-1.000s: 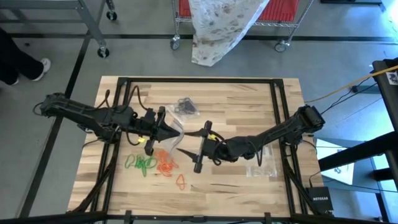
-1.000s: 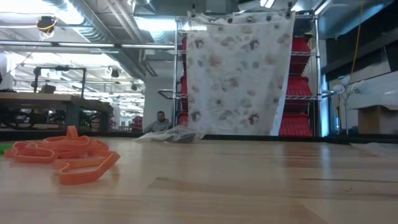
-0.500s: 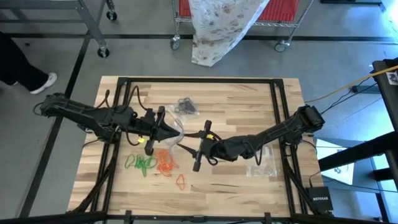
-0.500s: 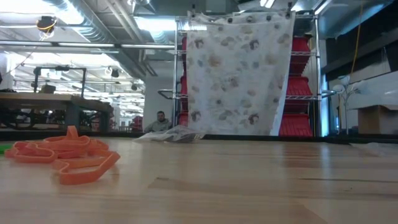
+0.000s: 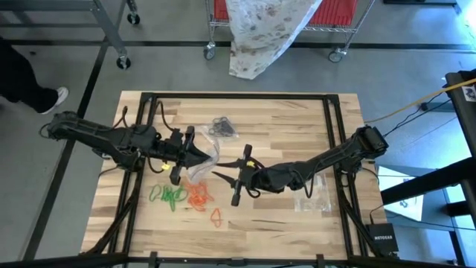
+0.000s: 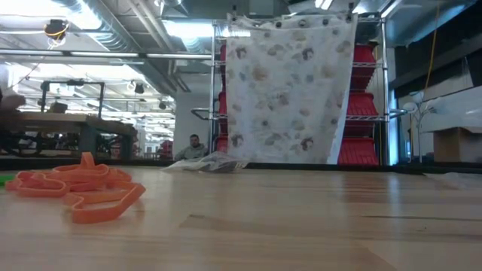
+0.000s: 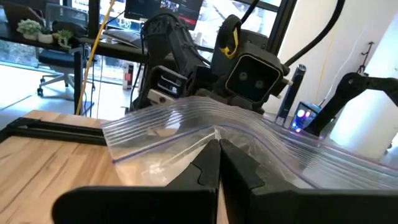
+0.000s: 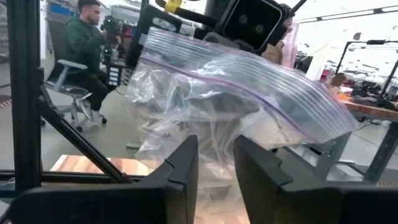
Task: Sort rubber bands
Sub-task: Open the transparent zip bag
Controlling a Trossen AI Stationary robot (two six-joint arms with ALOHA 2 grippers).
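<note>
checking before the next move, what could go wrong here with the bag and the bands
1. The left gripper holds the clear bag only by its edge; it might slip out.
2. The right gripper is not yet shut on the bag, so it may miss the film or crumple it.
3. The hanging bag is well above the orange bands and green bands, but could drag the piles together if lowered onto them.

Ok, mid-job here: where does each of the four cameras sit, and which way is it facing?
High: overhead, straight down; both arms, clear bag between the claws.
Low: table-top height, looking across; orange bands, no arm.
Left wrist: past the shut left claw pinching the bag.
Right wrist: past the right claw toward the bag.
Shared: both wrist views show the bag.
</note>
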